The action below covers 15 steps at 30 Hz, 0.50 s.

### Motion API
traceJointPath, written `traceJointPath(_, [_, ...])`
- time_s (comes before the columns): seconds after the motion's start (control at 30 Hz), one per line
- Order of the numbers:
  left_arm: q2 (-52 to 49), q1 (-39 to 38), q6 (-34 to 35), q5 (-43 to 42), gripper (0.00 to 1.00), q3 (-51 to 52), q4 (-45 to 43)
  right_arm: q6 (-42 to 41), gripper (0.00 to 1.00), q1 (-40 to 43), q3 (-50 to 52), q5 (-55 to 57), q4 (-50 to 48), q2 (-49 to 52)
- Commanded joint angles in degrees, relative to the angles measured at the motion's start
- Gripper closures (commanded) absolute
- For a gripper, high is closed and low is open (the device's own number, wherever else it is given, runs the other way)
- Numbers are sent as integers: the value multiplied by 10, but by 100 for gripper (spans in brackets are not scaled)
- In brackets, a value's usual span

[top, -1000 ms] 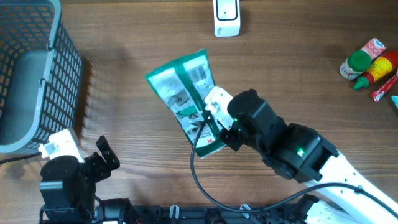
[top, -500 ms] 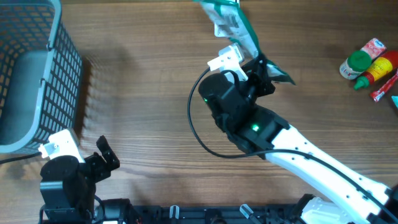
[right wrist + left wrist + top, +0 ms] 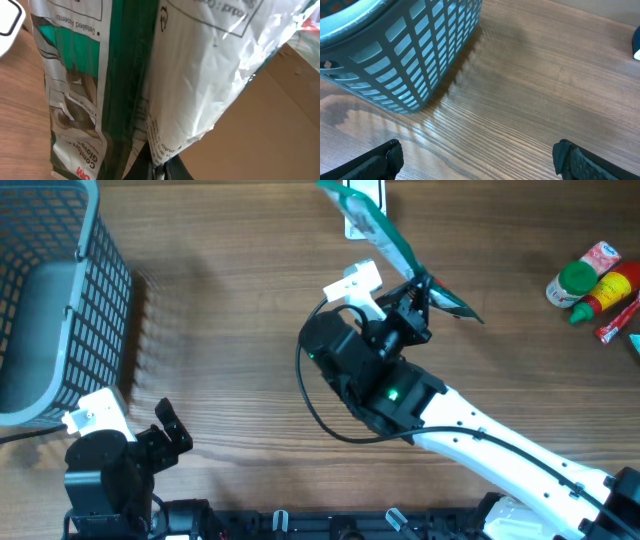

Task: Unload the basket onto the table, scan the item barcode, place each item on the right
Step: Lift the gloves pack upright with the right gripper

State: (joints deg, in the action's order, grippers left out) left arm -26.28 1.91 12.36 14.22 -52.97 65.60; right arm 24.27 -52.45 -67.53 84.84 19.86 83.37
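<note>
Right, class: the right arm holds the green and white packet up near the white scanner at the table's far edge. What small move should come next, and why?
Probably a slight wrist turn, so the packet faces its printed side to the scanner. The right gripper pinches the packet's lower edge, and from overhead the packet stands edge-on over the scanner; no barcode shows.

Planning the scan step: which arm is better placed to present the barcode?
Right. Its hand grips the glove packet, raised beside the scanner; the left hand sits open and empty near the basket.
</note>
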Motion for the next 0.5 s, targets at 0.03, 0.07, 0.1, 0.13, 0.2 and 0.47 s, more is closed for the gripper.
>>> traceJointPath(0.03, [2,-3,-1,-3,0,-2,-2,-143,96,0,-2,-213,125,-12])
traceJointPath(0.07, [2,-3,-1,-3,0,-2,-2,-184,96,9,-2,-288,158,-17])
traceJointPath(0.1, [2,-3,-1,-3,0,-2,-2,-245,96,31,-2,-374,194,-23])
traceJointPath(0.13, [2,-3,-1,-3,0,-2,-2,-294,96,56,-2,-432,217,-23])
traceJointPath(0.2, [2,-3,-1,-3,0,-2,-2,-335,96,90,-2,-530,240,-23])
traceJointPath(0.47, [2,-3,-1,-3,0,-2,-2,-374,96,109,-2,-827,245,-78])
